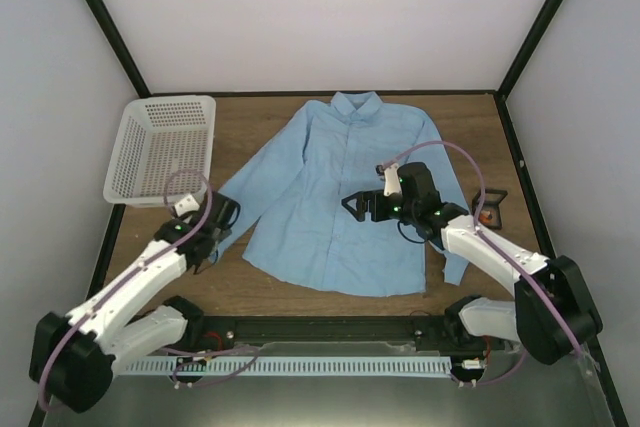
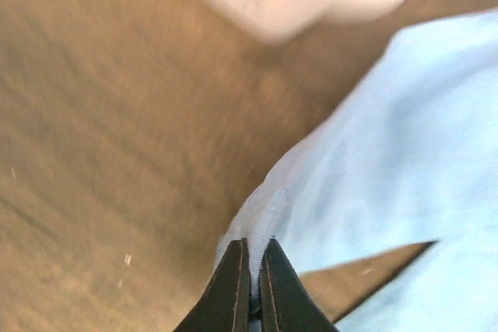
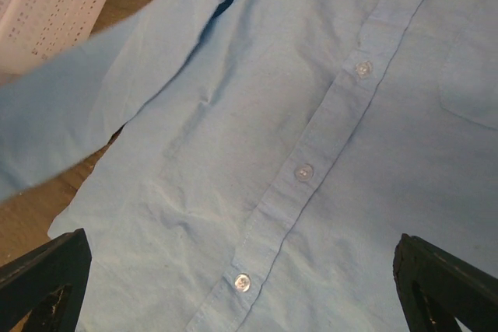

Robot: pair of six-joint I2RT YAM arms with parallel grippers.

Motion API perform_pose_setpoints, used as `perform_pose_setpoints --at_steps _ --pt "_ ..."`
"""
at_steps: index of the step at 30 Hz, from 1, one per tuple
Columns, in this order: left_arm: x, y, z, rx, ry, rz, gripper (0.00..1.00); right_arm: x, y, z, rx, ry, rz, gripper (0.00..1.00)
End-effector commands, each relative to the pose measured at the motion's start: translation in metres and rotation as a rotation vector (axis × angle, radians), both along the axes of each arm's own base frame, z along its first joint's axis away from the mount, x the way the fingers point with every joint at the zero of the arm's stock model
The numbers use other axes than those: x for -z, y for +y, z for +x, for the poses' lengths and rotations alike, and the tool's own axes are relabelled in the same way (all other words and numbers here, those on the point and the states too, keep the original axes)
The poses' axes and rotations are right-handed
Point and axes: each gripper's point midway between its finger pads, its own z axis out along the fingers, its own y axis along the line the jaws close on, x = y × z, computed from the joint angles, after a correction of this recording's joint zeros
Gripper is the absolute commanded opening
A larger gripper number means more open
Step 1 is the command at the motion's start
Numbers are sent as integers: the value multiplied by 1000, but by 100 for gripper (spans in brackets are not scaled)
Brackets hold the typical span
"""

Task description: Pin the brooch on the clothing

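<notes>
Between the left gripper (image 2: 254, 242) tips: a pinch of sleeve.
Its tips are squeezed shut on the edge of the shirt (image 2: 405, 153) sleeve; pull softly so the cloth lies flat. Farther off, the right gripper (image 1: 352, 205) hangs wide open and empty over the shirt front, the brooch (image 1: 486, 215) back beside its arm.

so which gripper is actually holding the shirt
The left gripper, shut on the shirt at its sleeve end; the right gripper hangs wide open over the buttons.
</notes>
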Motion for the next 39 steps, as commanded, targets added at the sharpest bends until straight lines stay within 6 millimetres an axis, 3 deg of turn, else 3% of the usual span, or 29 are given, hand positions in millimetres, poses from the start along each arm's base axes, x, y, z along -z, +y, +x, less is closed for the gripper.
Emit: perform_pose_setpoints --at_steps 1,6,11,13,18,21,24,28,34,39 --pt "-83 29 19 11 -224 183 0 -8 -9 6 31 -41 -14 100" --pt "-137 38 28 21 -407 241 0 -6 -3 7 7 -16 0 100" --pt "-191 6 49 216 -609 186 0 -3 1 4 -15 2 12 100" --pt "-216 4 55 226 -681 198 0 -1 3 3 -30 15 17 100" --pt "-279 21 83 99 -777 334 0 3 16 1 -98 50 50 100" --pt "-300 37 112 32 -778 324 0 13 30 -5 -172 118 74 100" --pt "-304 52 149 14 -760 295 0 29 42 -13 -230 184 70 100" --pt "-305 55 176 31 -728 299 0 38 76 -34 -367 226 45 100" --pt "-281 46 196 110 -666 313 0 24 148 -70 -602 236 76 100" --pt "-273 46 204 126 -620 330 0 45 183 -98 -716 318 33 100"
